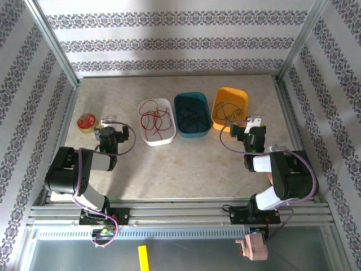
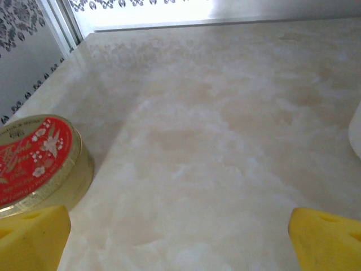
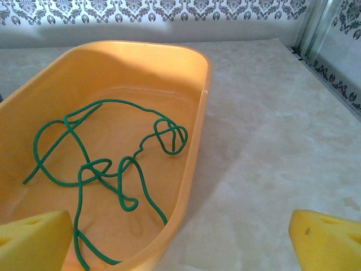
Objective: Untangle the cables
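Three trays stand in a row at the back of the table, one cable in each. The red cable [image 1: 153,117] lies looped in the white tray [image 1: 167,137]. A black cable [image 1: 193,114] rests in the teal tray [image 1: 179,129]. The dark green cable [image 1: 228,108] [image 3: 101,169] curls in the orange tray [image 1: 243,97] [image 3: 194,141]. My left gripper [image 1: 108,119] [image 2: 180,243] hangs open over bare table, left of the white tray. My right gripper [image 1: 254,121] [image 3: 180,243] is open at the orange tray's near right corner, holding nothing.
A round red-lidded tin [image 1: 86,122] [image 2: 34,161] sits just left of my left gripper. A sliver of the white tray's side [image 2: 356,130] shows at the right edge of the left wrist view. Metal frame posts and patterned walls close in the table.
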You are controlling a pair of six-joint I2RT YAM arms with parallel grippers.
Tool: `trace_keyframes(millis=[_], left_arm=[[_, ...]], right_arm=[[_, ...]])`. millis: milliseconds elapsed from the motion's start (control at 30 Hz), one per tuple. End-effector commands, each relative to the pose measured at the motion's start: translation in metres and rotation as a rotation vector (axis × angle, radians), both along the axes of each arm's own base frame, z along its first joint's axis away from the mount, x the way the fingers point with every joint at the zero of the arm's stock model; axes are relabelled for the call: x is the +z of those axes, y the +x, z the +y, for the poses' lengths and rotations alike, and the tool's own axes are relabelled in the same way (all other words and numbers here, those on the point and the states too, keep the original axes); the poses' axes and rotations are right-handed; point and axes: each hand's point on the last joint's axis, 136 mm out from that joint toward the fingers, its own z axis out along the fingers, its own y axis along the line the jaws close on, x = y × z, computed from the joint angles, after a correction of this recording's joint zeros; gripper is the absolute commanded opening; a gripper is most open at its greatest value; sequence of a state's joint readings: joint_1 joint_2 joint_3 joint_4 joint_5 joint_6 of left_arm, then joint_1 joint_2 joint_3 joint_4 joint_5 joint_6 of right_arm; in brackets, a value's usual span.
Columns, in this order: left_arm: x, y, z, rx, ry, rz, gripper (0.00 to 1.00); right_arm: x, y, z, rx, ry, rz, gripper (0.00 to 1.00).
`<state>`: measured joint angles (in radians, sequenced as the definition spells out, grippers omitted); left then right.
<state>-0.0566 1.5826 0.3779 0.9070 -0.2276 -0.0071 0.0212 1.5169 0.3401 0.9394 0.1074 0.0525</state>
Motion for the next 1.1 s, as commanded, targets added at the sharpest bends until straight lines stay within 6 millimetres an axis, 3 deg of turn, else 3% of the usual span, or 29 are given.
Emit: trace_keyframes(millis=[0,567,600,1067], left_arm=[[0.013,0.005,-0.001,-0.010,-0.016,-0.077,0.99],[0.012,0.005,-0.001,-0.013,-0.010,-0.072,0.99],[0.012,0.005,-0.001,-0.012,-0.011,-0.074,0.99],[0.012,0.005,-0.001,-0.014,-0.010,-0.072,0.99]], right_arm=[[0.003,0.002,0.001,0.016,0.003,-0.019,0.98],[0.001,0.001,0.002,0.024,0.004,-0.010,0.98],[0.012,0.009,0.002,0.025,0.003,-0.037,0.98],[0.011,0.010,0.004,0.033,-0.005,-0.032,0.98]])
